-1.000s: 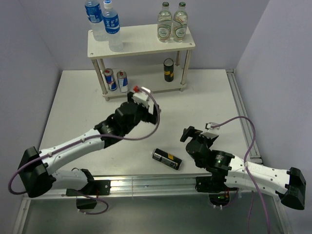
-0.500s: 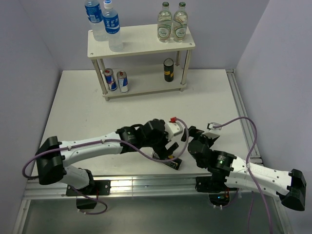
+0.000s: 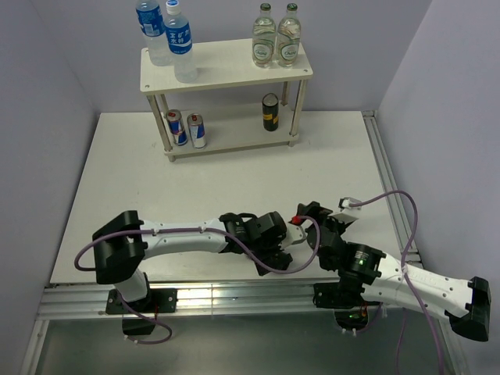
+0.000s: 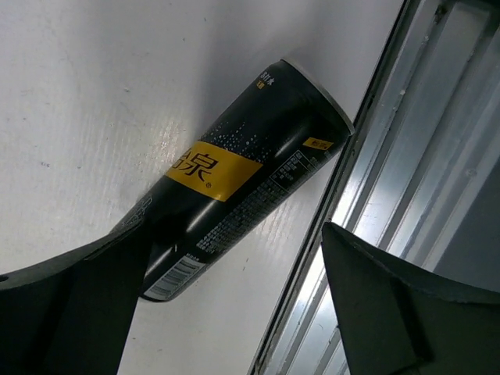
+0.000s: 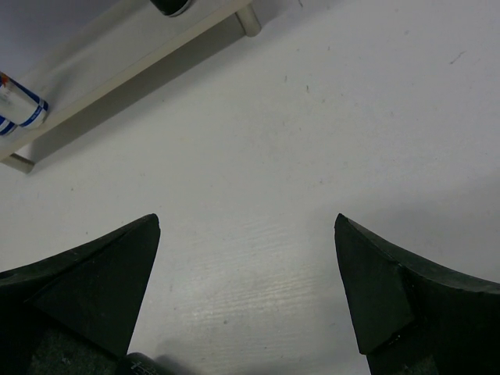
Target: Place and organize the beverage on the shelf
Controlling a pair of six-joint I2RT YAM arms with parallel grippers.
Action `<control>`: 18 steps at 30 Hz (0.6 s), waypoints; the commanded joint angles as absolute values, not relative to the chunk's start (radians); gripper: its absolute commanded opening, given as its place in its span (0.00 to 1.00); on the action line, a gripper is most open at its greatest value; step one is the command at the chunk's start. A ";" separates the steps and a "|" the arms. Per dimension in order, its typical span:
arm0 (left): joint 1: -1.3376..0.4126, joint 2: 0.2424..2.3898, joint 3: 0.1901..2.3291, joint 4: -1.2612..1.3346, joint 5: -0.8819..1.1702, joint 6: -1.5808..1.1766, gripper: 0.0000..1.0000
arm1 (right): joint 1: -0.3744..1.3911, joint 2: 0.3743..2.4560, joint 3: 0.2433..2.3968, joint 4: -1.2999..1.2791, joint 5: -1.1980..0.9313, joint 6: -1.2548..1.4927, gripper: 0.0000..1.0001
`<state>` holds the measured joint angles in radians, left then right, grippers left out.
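Left end effector (image 4: pixel 234 234) low at the near edge of the counter (image 3: pixel 156 180), jaws wide, just above the lying dark can (image 4: pixel 242 187); I see no grip on it. Right end effector (image 5: pixel 246 223) fully spread, empty, just right of it. Shelf (image 3: pixel 226 70) far: water bottles (image 3: pixel 178 47) on top, slim cans (image 3: pixel 195 130) and second dark can (image 3: pixel 270 112) below.

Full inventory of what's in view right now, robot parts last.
shelf: 1, cream-white, far side of table
water bottles: 2, clear with blue labels, top board left
green-capped bottles: 2, clear, top board right
slim cans: 2, blue-and-silver, lower board left
upright dark can: 1, yellow band, lower board right
lying dark can: 1, yellow band, table's near edge
table: 1, white
left gripper: 1, black, open above lying dark can
right gripper: 1, black, open over table
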<state>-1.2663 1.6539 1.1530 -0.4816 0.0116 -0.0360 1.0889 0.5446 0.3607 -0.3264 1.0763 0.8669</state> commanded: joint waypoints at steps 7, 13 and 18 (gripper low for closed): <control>-1.279 1.816 1.187 -0.431 0.028 -0.011 0.90 | 1.095 0.546 0.374 -0.328 1.106 0.888 1.00; -1.281 1.901 1.170 -0.390 0.017 0.012 0.77 | 1.094 0.538 0.371 -0.325 1.104 0.885 1.00; -1.279 1.907 1.129 -0.299 0.005 -0.030 0.44 | 1.095 0.543 0.373 -0.327 1.106 0.888 1.00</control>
<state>-1.2743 1.8496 1.1606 -0.3634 0.0032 -0.0090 1.0733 0.5514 0.3340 -0.4892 1.1591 0.8360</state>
